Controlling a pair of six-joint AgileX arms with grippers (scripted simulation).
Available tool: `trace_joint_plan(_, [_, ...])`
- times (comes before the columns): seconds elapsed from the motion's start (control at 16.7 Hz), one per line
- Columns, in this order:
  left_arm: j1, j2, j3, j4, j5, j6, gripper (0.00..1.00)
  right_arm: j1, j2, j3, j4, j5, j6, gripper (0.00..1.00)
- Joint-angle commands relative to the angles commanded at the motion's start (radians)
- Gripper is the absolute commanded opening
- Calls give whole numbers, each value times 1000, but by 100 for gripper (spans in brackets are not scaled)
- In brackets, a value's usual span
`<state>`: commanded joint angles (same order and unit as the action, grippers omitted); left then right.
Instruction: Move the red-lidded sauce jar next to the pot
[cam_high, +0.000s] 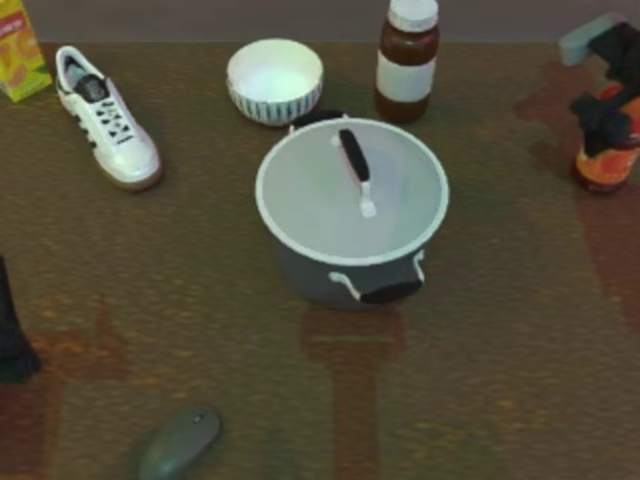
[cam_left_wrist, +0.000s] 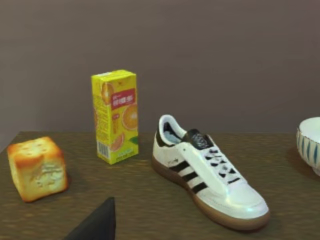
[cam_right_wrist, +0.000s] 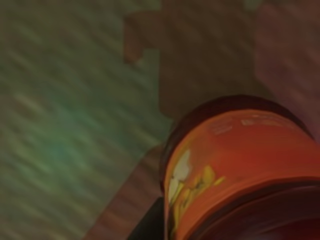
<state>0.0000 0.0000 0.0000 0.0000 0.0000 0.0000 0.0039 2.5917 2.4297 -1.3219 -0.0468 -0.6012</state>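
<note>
While my right gripper clamps the sauce jar between its jaws, the pot sits well apart.

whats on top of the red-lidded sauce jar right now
The right gripper sits over the red-lidded sauce jar at the table's right edge, hiding its lid. Only the orange-red label shows below. Whether the fingers clamp the jar cannot be seen.

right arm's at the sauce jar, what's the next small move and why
Probably carry the red-lidded sauce jar toward the top view's left, to the pot. The right gripper sits over its lid at the table's right edge, the jar fills the lower right of the right wrist view, and open table separates them.
</note>
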Motion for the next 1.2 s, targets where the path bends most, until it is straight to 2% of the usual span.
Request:
trace_joint_plan(0.3, [0,0,0,0,0,0,100,0,-38,-38,-2,-1,3,0])
trace_joint_plan(0.9, [0,0,0,0,0,0,100,16,-496,-472,-19,-5,3,0])
trace_joint_plan(1.2, [0,0,0,0,0,0,100,17,-525,-502,-23,-6,4,0])
